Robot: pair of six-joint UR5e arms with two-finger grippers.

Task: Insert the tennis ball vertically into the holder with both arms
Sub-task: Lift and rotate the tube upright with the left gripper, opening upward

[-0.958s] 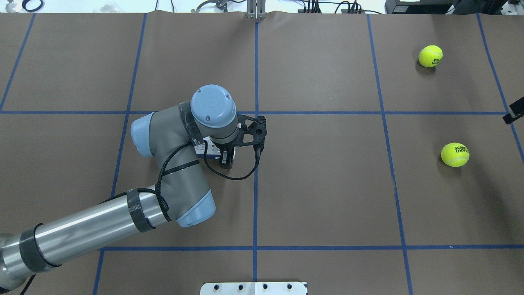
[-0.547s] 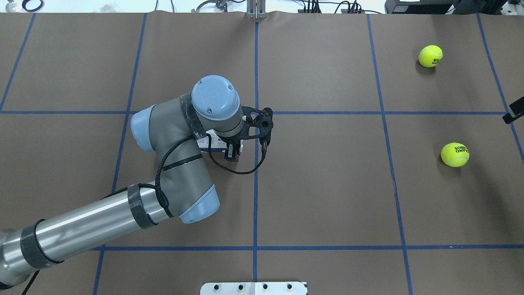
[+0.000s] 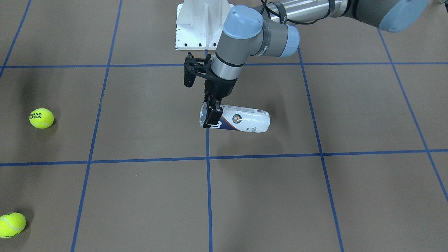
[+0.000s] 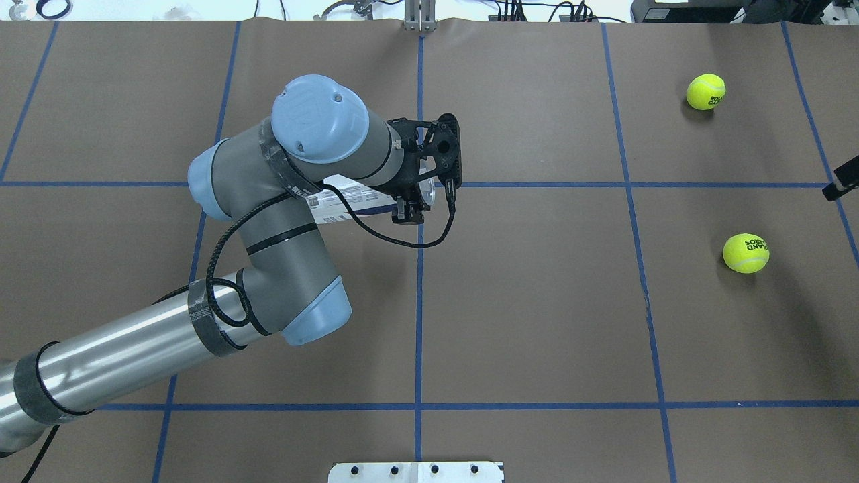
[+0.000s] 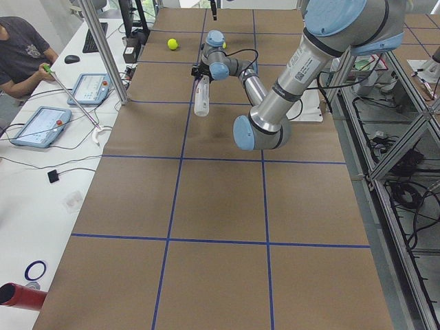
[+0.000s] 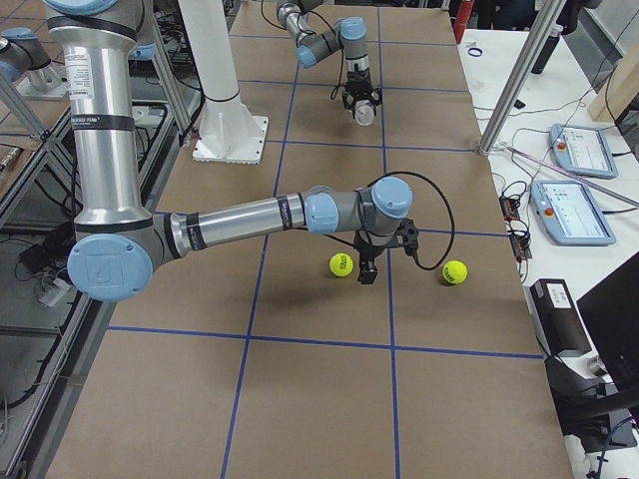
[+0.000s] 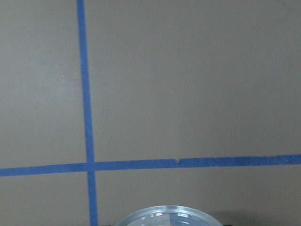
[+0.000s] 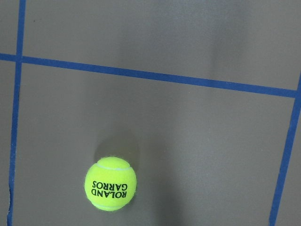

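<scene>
Two yellow balls on the brown table (image 4: 537,322), well apart: near tennis ball (image 4: 745,253) and far tennis ball (image 4: 706,92), both on the robot's right side. No ball in the holder yet.

Holder (image 3: 245,121) up off the table, lying on its side, close to the middle blue line. Held near its open end by the left gripper (image 3: 212,119), pinching the clear wall with one finger on each side. Mouth facing the robot's right side, closed bottom pointing back under the left arm (image 4: 134,349).

Right gripper (image 6: 365,275) hanging well above the near tennis ball, not touching it. Wide or pinched? Wide open. No fingers in its own camera view, only the ball and blue lines.

Probably very light, this thin plastic tube, and empty. Smooth and slippery too, so easy to slide or spin in the pinch. Likely bendy at the mouth, so no hard squeeze there, or a squashed rim and no room for the ball. Best to hold a bit below the rim, as now, then tip it up straight with the mouth on top.

Ball: soft, fuzzy, light, good to grab across its middle. Round, so quick to roll away from a bump. Snug fit likely, so line up right over the mouth before letting go.
</scene>
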